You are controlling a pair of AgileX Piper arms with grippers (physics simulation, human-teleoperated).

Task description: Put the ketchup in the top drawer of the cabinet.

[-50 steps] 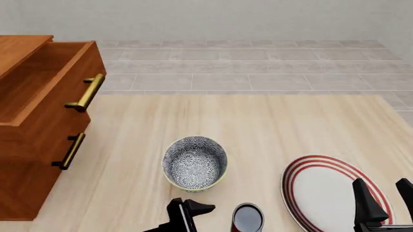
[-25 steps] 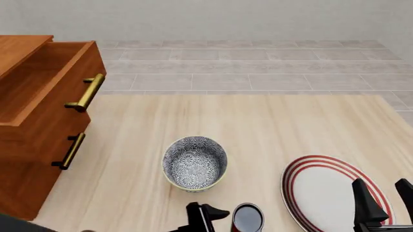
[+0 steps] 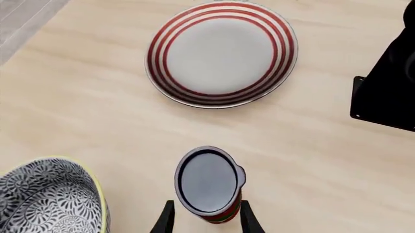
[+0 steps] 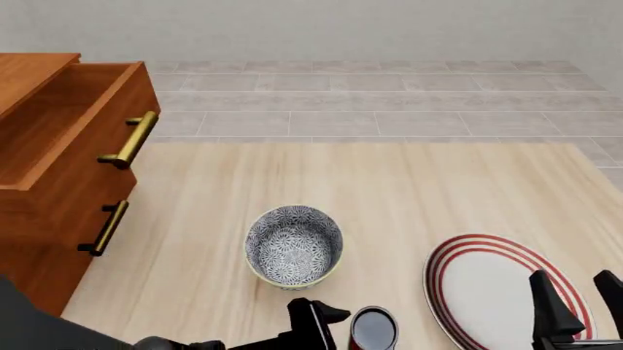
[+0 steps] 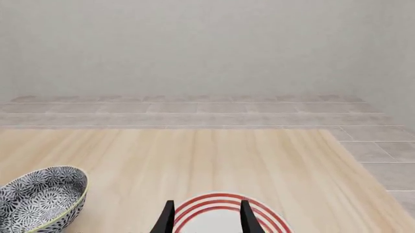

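Two arms low, left gripper (image 3: 203,222) spread astride ketchup (image 3: 209,182), right gripper (image 5: 205,217) parted over plate (image 5: 217,216)

Patterned grey bowl (image 4: 293,246) and red-striped white plate (image 4: 492,288), apart on the wooden table (image 4: 389,182).

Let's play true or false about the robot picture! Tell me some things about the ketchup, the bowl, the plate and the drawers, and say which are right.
1. The top drawer is pulled open. True.
2. The ketchup is inside the bowl. False: it stands on the table, beside the bowl.
3. The left gripper has a finger on each side of the ketchup. True.
4. The plate has blue rings. False: its rings are red.
5. The right gripper is holding the bowl. False: it hangs open over the plate, holding nothing.
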